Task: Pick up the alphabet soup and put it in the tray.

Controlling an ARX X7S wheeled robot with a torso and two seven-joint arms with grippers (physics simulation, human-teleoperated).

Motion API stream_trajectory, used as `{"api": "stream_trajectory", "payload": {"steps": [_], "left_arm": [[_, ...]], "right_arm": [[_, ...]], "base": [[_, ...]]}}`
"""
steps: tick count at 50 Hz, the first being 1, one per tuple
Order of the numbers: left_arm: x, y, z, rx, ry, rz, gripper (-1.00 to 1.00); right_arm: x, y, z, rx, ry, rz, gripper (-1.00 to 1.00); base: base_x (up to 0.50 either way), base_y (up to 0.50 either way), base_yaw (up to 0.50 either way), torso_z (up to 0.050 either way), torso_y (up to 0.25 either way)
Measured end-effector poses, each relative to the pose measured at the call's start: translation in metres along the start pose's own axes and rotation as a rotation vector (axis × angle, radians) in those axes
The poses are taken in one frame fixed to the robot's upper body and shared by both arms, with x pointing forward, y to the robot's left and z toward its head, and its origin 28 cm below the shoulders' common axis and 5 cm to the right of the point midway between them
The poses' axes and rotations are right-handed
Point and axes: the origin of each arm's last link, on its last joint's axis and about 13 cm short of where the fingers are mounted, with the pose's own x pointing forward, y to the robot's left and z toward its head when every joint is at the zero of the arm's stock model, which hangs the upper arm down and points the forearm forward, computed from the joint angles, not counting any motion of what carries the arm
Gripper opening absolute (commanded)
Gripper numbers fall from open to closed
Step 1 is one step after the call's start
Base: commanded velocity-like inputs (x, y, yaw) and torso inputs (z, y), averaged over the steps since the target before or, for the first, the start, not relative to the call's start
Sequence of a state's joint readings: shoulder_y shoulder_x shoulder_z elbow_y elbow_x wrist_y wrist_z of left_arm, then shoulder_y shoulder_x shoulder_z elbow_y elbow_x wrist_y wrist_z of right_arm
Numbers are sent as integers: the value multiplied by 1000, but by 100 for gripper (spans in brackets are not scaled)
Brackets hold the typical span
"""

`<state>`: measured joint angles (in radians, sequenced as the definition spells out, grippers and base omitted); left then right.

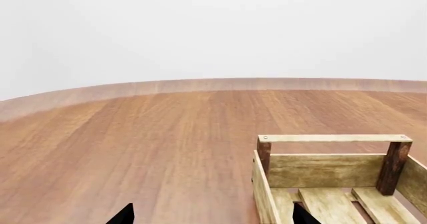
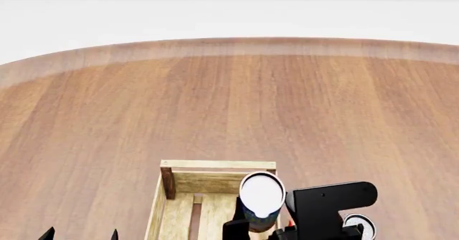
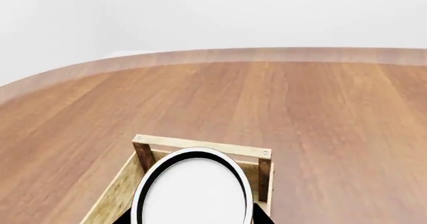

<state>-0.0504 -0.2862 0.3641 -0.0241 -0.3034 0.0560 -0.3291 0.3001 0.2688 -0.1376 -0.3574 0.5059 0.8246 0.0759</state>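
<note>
In the head view, the alphabet soup (image 2: 262, 196) sits at the lower centre of the frame, its pale round top facing the camera and a strip of blue label showing beneath. It is upright, held above the right side of the tray (image 2: 215, 166), just inside the tray's far end rail. The right gripper (image 2: 259, 226) is clamped on the can: a black finger (image 2: 235, 228) shows against the can's left side, and the black arm body (image 2: 326, 200) stands just to the can's right at the lower edge of the frame.

The right wrist view shows the can top (image 3: 193, 191) filling the lower centre as a white oval with a dark rim, and the tray's end rail (image 3: 203, 145) and corner posts right behind it, the slatted side wall running off the lower left.

The left gripper (image 2: 80, 234) shows only as two black fingertips at the lower left corner of the head view, set well apart with bare wooden table (image 2: 229, 106) between them. The left wrist view shows the same two tips (image 1: 123, 215) spread, one over the table and the other over the tray's near corner (image 1: 267, 184), with nothing between them.
</note>
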Motion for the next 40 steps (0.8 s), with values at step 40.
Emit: {"api": "stream_trajectory", "payload": {"steps": [40], "left_arm": [[-1, 0, 0, 6, -3, 0, 100]], "right_arm": [[38, 21, -24, -15, 46, 100, -100]], "base": [[0, 0, 0, 0, 1]]}}
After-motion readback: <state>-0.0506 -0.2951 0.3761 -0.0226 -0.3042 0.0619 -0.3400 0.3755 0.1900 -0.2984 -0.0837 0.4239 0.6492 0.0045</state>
